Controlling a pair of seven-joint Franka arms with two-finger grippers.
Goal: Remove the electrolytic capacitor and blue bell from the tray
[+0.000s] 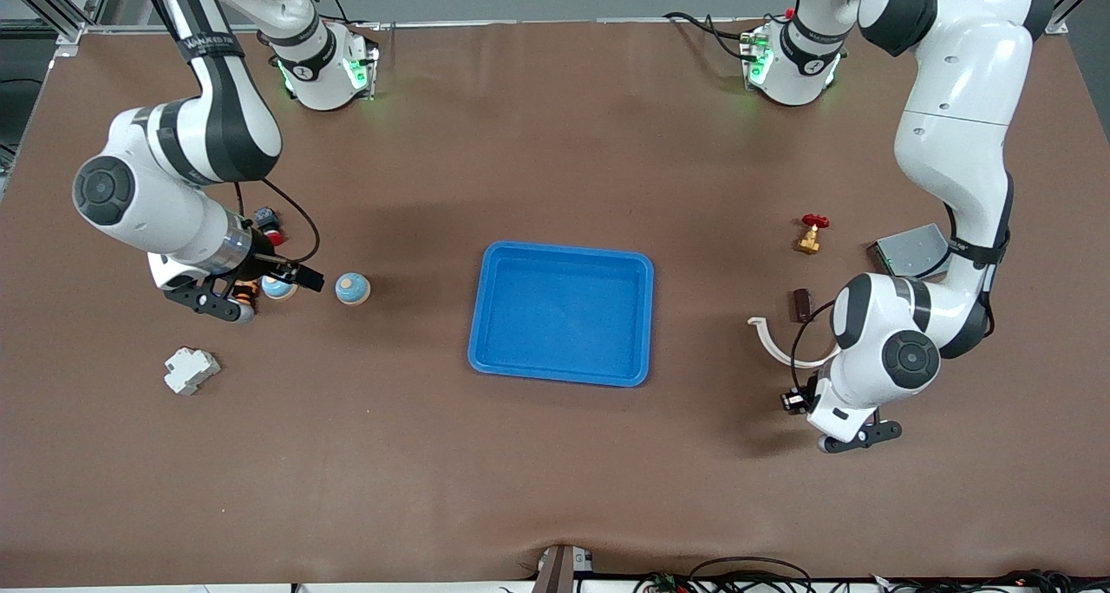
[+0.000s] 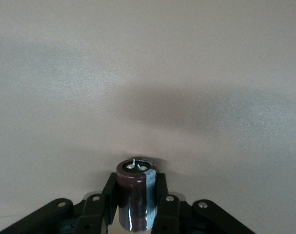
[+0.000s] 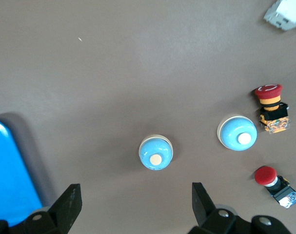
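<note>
My left gripper is shut on a dark brown capacitor with a pale blue stripe, its two metal pins pointing away from the wrist. It is over bare table at the left arm's end; the capacitor shows as a small dark piece in the front view. Two blue bells stand at the right arm's end, one nearer the tray, the other beside it. My right gripper is open and empty, up over the table beside the bells.
A blue tray sits mid-table. Two red push buttons and a white breaker lie near the bells. A white hook, dark block, brass valve and grey box lie at the left arm's end.
</note>
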